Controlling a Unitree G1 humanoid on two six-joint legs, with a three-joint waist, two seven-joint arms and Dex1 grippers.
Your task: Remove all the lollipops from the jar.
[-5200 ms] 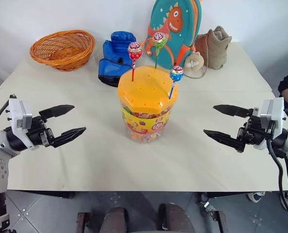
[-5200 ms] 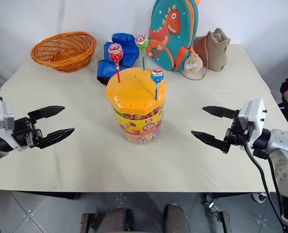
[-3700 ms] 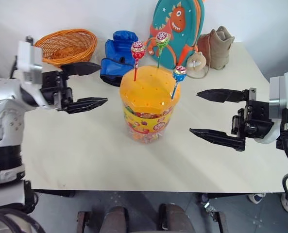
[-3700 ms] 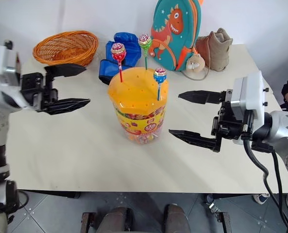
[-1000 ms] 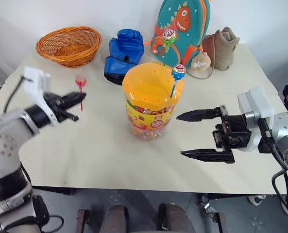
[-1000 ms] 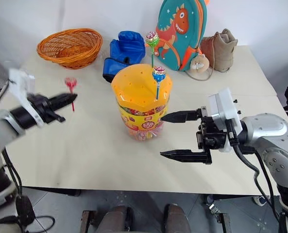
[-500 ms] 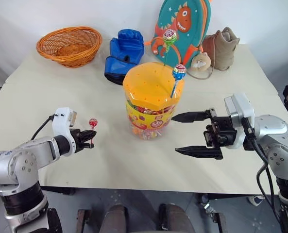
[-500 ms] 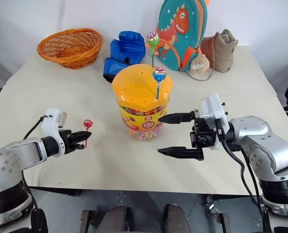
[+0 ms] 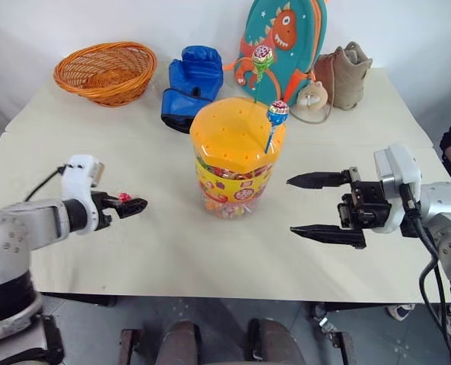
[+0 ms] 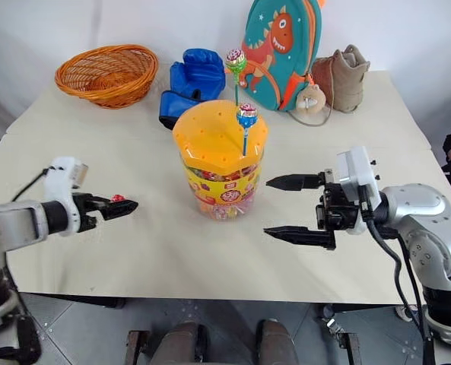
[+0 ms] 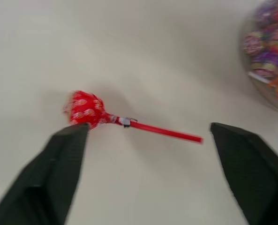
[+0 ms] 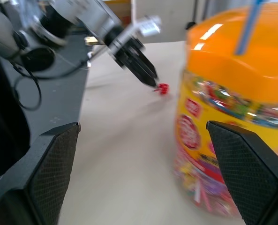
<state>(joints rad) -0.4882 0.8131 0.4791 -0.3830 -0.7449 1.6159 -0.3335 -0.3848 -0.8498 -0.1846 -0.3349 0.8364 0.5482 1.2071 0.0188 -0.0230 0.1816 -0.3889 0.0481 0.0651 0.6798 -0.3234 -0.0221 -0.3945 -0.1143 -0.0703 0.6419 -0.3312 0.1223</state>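
Now your left gripper (image 11: 143,140) stands wide over the red lollipop (image 11: 87,108) lying on the counter (image 9: 172,251); your right gripper (image 9: 324,205) gapes wide beside the jar (image 9: 236,156), holding nothing.

woven orange basket (image 9: 105,71) at the far left of the pale table (image 9: 172,243), blue boxing glove (image 9: 187,86) just right of it, teal dinosaur backpack (image 9: 284,42) standing upright further along, little plush toy (image 9: 310,96) hanging off it, tan boot (image 9: 345,71) right beside
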